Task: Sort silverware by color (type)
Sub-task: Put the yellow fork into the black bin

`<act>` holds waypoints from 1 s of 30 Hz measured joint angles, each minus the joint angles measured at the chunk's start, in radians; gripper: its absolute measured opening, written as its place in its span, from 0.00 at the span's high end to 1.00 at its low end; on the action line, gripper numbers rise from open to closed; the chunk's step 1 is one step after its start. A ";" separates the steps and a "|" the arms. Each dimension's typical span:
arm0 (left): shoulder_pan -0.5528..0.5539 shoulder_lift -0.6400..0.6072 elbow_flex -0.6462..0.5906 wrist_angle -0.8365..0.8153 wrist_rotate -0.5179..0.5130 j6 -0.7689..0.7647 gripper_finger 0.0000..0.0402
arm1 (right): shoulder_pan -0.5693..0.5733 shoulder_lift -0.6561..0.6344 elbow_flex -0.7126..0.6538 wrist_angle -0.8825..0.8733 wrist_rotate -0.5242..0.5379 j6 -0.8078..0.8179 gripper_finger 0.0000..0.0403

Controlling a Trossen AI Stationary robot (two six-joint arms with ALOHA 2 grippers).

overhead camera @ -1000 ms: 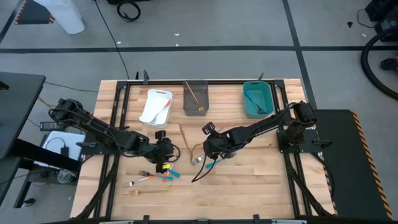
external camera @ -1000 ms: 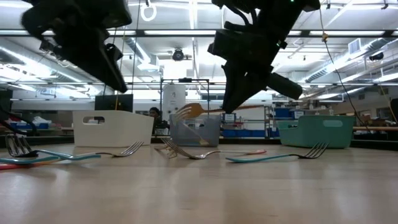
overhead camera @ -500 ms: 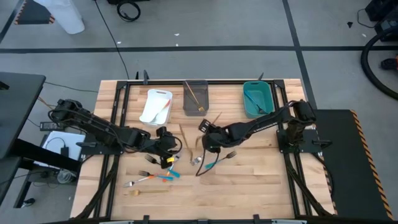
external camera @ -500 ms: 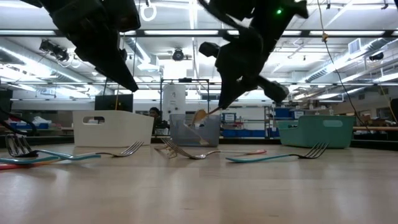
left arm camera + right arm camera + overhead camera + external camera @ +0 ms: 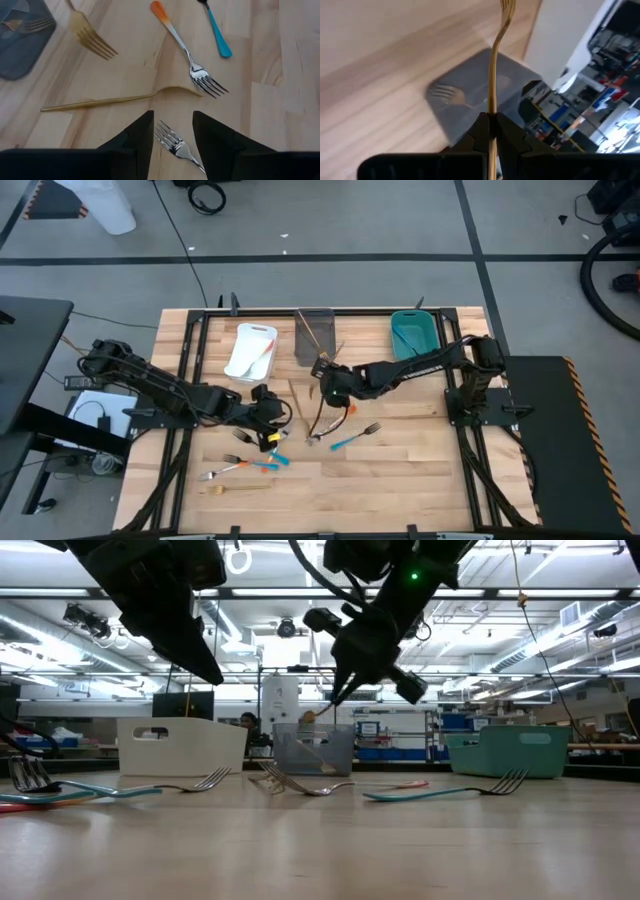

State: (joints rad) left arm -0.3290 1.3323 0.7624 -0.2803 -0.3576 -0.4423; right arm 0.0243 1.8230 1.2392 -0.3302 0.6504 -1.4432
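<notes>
My right gripper is shut on a gold fork and hovers just short of the grey bin, which holds another gold fork. My left gripper is open and raised above the table's middle. A silver fork head lies on the wood below the gap between its fingers, untouched. Ahead of it lie a gold utensil, an orange-handled fork and a blue handle. More forks rest flat near the front edge. My right gripper pinches the gold fork by its handle between the two fingers. The fingers lie along the fork, whose tines stick out ahead toward the grey bin. The fork is lifted clear of the table.
The white bin, the grey bin and the teal bin stand in a row along the far edge. A blue-handled fork lies on the wood right of centre. Bare wood stretches across the near right part of the table.
My right gripper has carried the gold fork up and toward the far edge and left, from the table's middle to just before the grey bin, with the fork swinging to point at the bin. My left gripper rose slightly, then held still.
</notes>
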 joint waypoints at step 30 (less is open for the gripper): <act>0.009 -0.087 0.000 0.067 -0.016 0.010 0.64 | -0.382 -0.076 0.006 0.208 -0.387 -0.407 0.95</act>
State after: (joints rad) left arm -0.3198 1.2457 0.7624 -0.2136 -0.3735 -0.4322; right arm -0.3580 1.7471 1.2457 -0.1221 0.2634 -1.8499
